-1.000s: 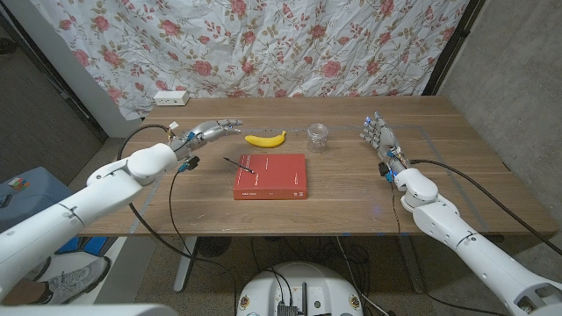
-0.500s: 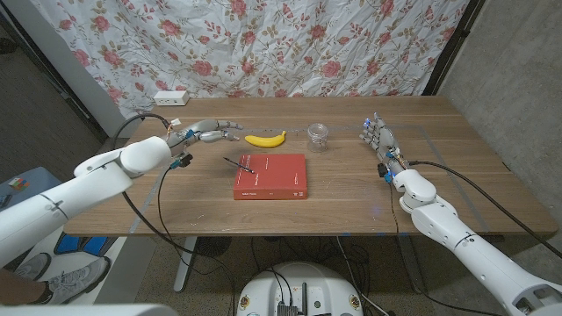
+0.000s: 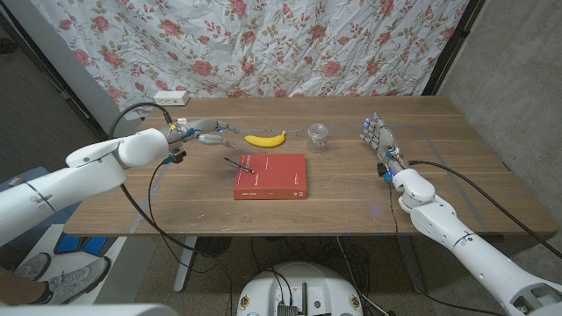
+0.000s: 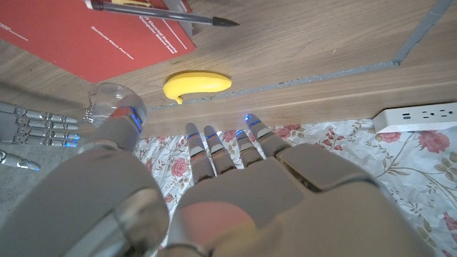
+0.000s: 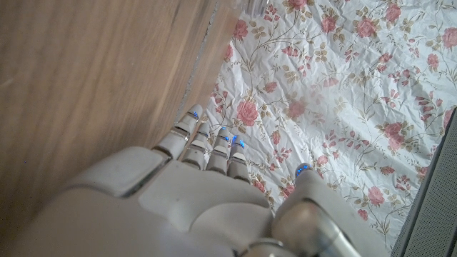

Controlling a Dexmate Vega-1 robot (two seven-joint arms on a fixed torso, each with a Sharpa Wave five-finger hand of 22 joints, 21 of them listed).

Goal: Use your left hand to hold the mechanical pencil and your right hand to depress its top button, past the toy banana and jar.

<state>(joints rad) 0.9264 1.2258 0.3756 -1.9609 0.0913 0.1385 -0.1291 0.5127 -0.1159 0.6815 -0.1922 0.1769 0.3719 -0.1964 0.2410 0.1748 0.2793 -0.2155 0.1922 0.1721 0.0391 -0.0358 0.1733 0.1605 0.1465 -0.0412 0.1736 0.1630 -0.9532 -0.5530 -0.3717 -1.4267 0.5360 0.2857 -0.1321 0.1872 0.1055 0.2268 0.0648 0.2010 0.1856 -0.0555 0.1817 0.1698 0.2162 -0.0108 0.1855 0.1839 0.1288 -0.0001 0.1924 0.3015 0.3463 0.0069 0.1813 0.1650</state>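
Our left hand (image 3: 209,132) hovers spread near the toy banana (image 3: 265,139); the mechanical pencil (image 3: 238,164) lies untouched, reachable, on a red book (image 3: 274,178).

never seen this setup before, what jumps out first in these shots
A red book lies mid-table with a mechanical pencil across its left corner. Behind it sit a toy banana and a clear jar. The left hand hovers left of the banana; the right hand stands open, right of the jar.
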